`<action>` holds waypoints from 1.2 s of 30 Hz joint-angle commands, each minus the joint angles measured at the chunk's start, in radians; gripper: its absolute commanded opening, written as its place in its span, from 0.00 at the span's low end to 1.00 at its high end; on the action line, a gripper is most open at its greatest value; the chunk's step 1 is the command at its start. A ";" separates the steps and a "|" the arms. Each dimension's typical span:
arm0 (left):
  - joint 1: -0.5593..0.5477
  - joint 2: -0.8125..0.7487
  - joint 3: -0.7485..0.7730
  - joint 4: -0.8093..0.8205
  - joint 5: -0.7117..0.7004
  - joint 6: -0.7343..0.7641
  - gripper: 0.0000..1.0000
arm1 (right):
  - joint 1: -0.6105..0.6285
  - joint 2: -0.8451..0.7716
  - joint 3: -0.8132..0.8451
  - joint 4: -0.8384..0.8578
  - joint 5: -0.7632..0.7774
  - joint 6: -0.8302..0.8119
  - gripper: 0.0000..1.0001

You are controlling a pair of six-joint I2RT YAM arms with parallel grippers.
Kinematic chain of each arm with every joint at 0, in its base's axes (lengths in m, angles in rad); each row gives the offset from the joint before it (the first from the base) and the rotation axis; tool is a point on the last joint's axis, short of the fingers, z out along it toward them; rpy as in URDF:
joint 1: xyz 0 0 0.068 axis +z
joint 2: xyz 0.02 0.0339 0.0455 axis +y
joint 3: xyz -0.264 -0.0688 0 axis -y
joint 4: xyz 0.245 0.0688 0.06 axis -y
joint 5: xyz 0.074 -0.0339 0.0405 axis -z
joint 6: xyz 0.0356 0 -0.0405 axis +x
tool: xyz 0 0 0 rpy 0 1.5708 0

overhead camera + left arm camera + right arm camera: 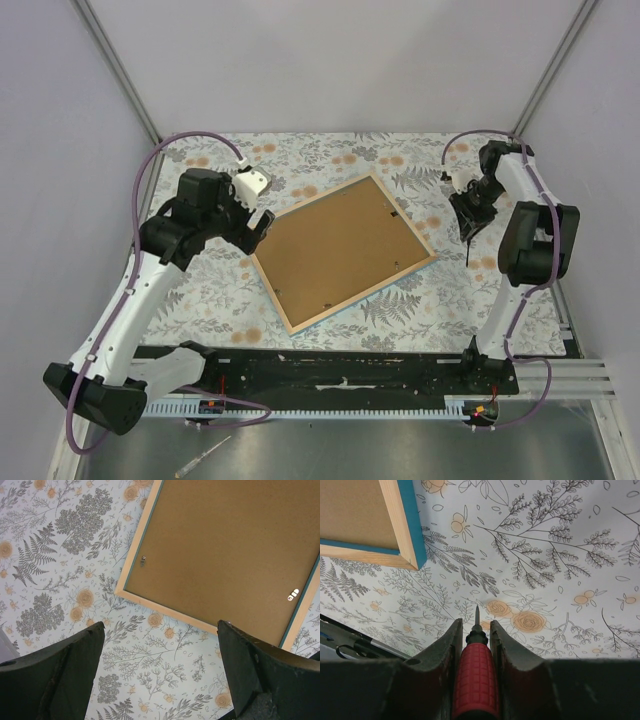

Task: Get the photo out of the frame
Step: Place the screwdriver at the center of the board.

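Frame (272, 296): face down in the middle of the worktop (210, 290), wood-coloured back up, blue showing only along its edge.
Photo (342, 252): inside the frame, only its brown back visible; print side hidden.
Long axis: the long sides run from lower left to upper right in the top view.
Tabs: two small metal ones (143, 560) show on the back in my left wrist view.
Left fingers (60, 670): spread wide, holding nothing, hanging just beside the frame's left corner; the farther of my two.
Right fingers (442, 655): pinching a red-handled screwdriver (475, 675), tip forward.
Right to frame: the right corner sits in the upper left of my right wrist view, apart from the tip.
Judgement: the tabs need turning first, so the tip must travel left onto the back.
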 commanded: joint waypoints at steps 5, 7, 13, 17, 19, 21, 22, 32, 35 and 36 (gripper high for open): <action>-0.008 -0.031 -0.019 0.013 0.022 0.018 1.00 | 0.025 0.082 0.059 0.072 0.028 0.087 0.00; -0.010 -0.036 -0.022 0.013 0.022 0.015 1.00 | 0.025 0.095 0.050 0.108 0.037 0.113 0.01; -0.014 -0.036 -0.032 0.016 0.027 0.014 1.00 | 0.035 0.109 -0.017 0.205 0.066 0.158 0.03; -0.021 -0.028 -0.029 0.013 0.037 0.006 1.00 | 0.035 0.115 -0.034 0.247 0.043 0.181 0.05; -0.028 -0.024 -0.029 0.014 0.037 0.004 1.00 | 0.035 0.120 -0.036 0.253 0.025 0.185 0.06; -0.037 -0.024 -0.031 0.016 0.039 0.001 1.00 | 0.037 0.123 -0.037 0.254 0.008 0.188 0.07; -0.042 -0.025 -0.031 0.013 0.037 0.003 1.00 | 0.035 0.123 -0.040 0.259 0.006 0.188 0.09; -0.088 -0.034 -0.065 0.014 0.042 -0.003 1.00 | 0.035 0.126 -0.103 0.322 0.000 0.192 0.20; -0.097 -0.036 -0.071 0.014 0.043 0.000 1.00 | 0.035 0.120 -0.108 0.325 -0.001 0.199 0.27; -0.102 -0.039 -0.071 0.013 0.042 0.001 1.00 | 0.035 0.115 -0.105 0.325 -0.001 0.199 0.29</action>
